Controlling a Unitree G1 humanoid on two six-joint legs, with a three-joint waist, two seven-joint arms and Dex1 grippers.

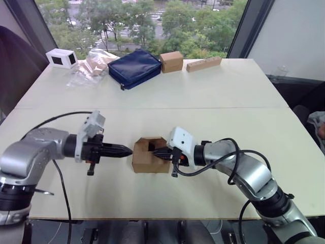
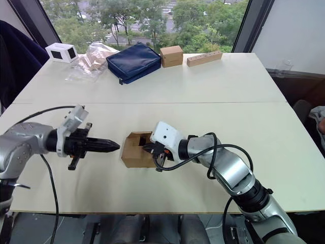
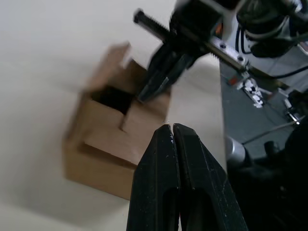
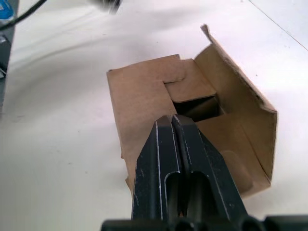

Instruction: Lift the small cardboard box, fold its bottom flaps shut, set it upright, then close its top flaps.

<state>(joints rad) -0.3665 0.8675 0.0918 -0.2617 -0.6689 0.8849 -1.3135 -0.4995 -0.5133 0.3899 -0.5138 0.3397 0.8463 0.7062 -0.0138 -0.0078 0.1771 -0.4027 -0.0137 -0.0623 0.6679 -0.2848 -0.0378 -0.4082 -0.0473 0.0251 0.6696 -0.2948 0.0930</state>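
The small cardboard box rests on the table near its front edge. Three flaps on its upward end lie partly folded in around a dark gap, and one flap still stands up. Whether these are the top flaps or the bottom flaps I cannot tell; the other end is hidden against the table. My right gripper is shut, its tips on the folded flaps from the right. My left gripper is shut too, pointing at the box's left side just short of it.
At the table's far edge lie a navy pouch, a smaller brown box, a long wooden bar, a clear plastic bag and a white box. The table's front edge runs close behind both arms.
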